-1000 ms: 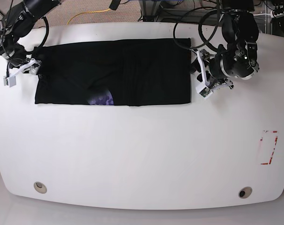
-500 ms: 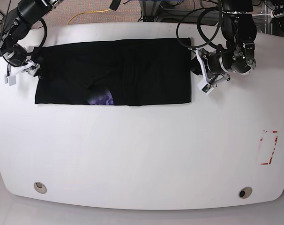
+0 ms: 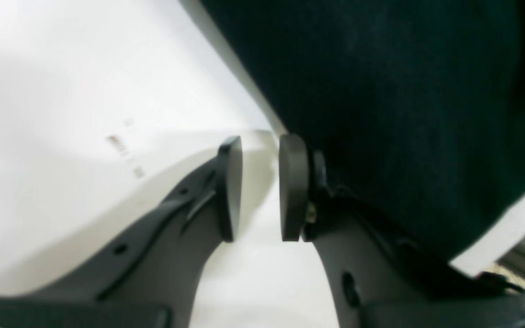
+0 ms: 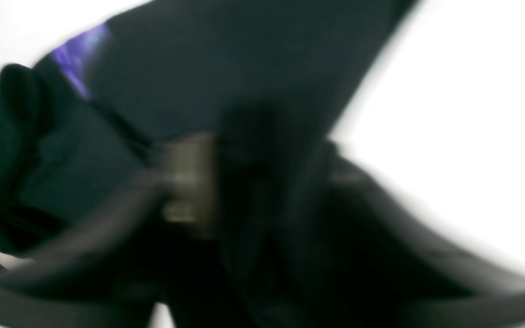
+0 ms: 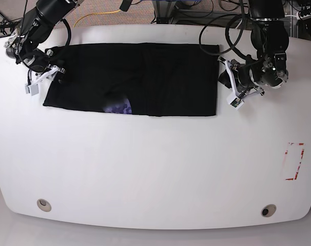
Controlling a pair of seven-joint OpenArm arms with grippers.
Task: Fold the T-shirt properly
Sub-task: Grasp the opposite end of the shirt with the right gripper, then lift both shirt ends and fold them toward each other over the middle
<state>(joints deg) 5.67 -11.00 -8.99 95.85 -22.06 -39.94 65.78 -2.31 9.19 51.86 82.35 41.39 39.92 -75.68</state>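
A large black soft cloth T-shirt (image 5: pixel 140 79), folded into a long flat rectangle, is spread across the far half of a white rounded table (image 5: pixel 155 169), with a blue-purple patch (image 5: pixel 119 108) showing at its near edge. The left gripper (image 3: pixel 260 189) is seen just beside the shirt's right end in the base view; its dark pads (image 3: pixel 229 187) are set narrowly apart with only bare table between them, nothing being held. The right gripper (image 5: pixel 42 77) is placed at the shirt's left end; black cloth is bunched around it in the blurred wrist view, but whether the cloth is clamped cannot be told.
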